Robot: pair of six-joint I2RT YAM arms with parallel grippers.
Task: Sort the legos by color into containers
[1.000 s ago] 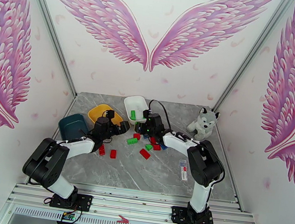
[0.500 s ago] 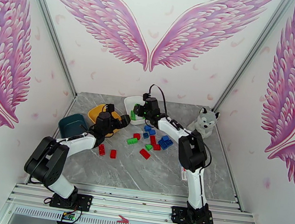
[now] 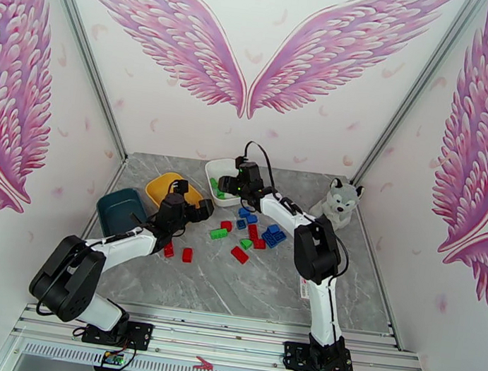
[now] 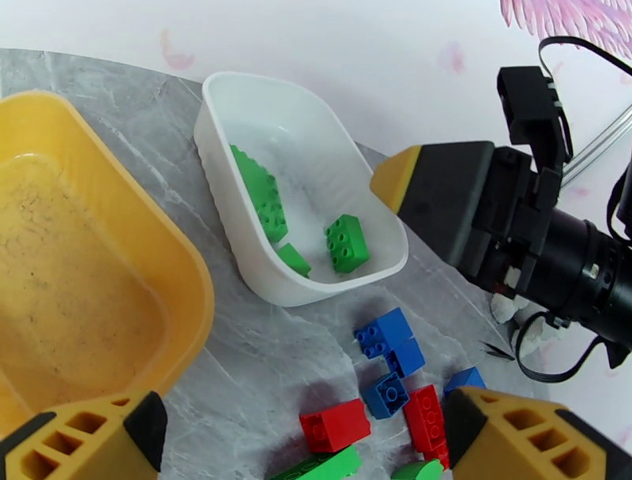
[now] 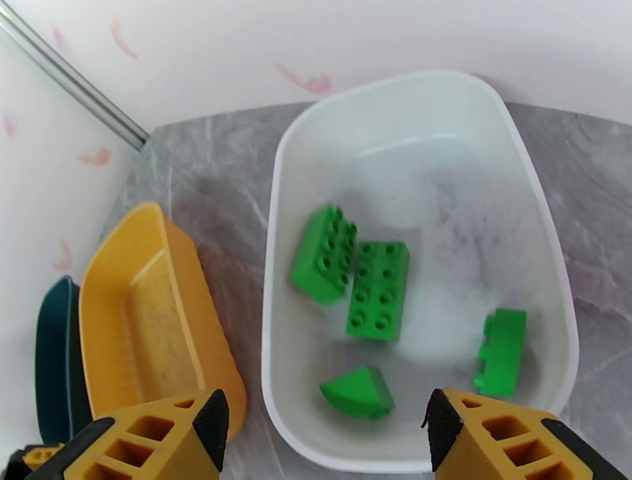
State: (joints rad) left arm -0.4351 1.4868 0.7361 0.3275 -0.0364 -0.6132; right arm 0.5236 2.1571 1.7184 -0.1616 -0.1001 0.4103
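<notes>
The white dish (image 5: 545, 260) holds several green legos (image 5: 378, 290), also seen in the left wrist view (image 4: 346, 242). My right gripper (image 5: 328, 438) hovers open over the dish's near rim, nothing between its fingers (image 5: 505, 438); from above it hangs at the white dish (image 3: 216, 168). My left gripper (image 3: 202, 209) is open and empty, low over the table between the yellow dish (image 3: 162, 185) and the loose pile. Red (image 3: 239, 255), green (image 3: 219, 234) and blue legos (image 3: 273, 236) lie scattered mid-table. The dark teal dish (image 3: 118, 210) sits far left.
A plush husky (image 3: 334, 202) sits at the back right. Two red bricks (image 3: 177, 252) lie near the left forearm. A small flat packet (image 3: 302, 279) rests right of the pile. Blue bricks (image 4: 387, 331) and a red one (image 4: 336, 425) lie just below the white dish (image 4: 237, 229).
My right gripper has moved from the pile back to over the white dish and its jaws have spread apart. The left gripper has barely shifted and stays open.
</notes>
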